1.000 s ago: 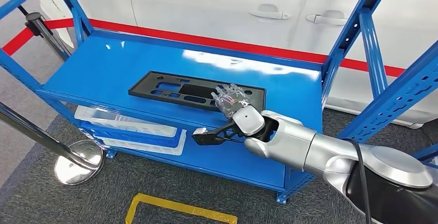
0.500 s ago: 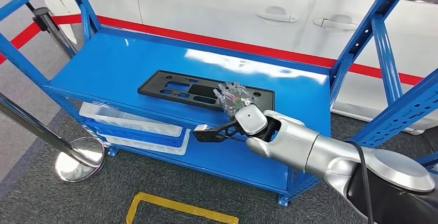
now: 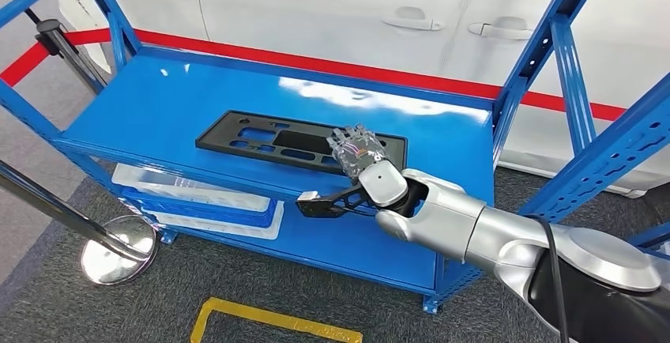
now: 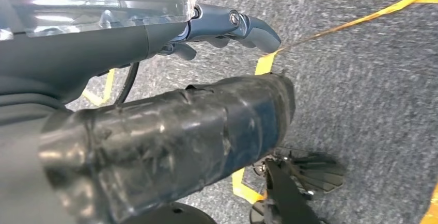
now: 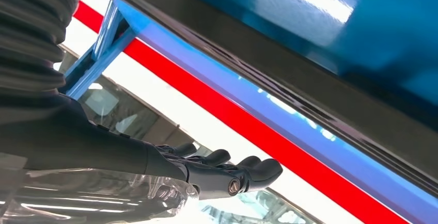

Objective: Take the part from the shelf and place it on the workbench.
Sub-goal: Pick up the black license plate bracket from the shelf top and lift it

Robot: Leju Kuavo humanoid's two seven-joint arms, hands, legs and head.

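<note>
I see the part (image 3: 300,142), a flat black panel with cut-outs, lying flat on the upper level of the blue shelf (image 3: 158,98), nearer the front edge than the back. Its long side runs roughly parallel to the shelf's front rail.

The right hand (image 3: 357,152) reaches over the right end of the part. In the head view, its fingers (image 3: 351,137) lie over the panel's right portion, extended and side by side. The wrist camera's black bracket sticks out to the side, in front of the shelf's front edge and below the level of the panel. The hand is not closed around the part; I cannot tell whether the fingers touch its surface. In the right wrist view, the fingers (image 5: 227,170) are straight and apart from the dark edge of the part (image 5: 289,74), with open space between them.

The left hand (image 4: 155,105) hangs over grey carpet (image 4: 372,79) marked with yellow tape (image 4: 356,20). Its fingers (image 4: 248,28) are extended and hold nothing.

On the lower level of the shelf rest white trays (image 3: 190,189). Behind the shelf stand a white car (image 3: 355,11) and a red barrier belt (image 3: 332,66). A chrome post base (image 3: 118,248) stands on the floor at the left.
</note>
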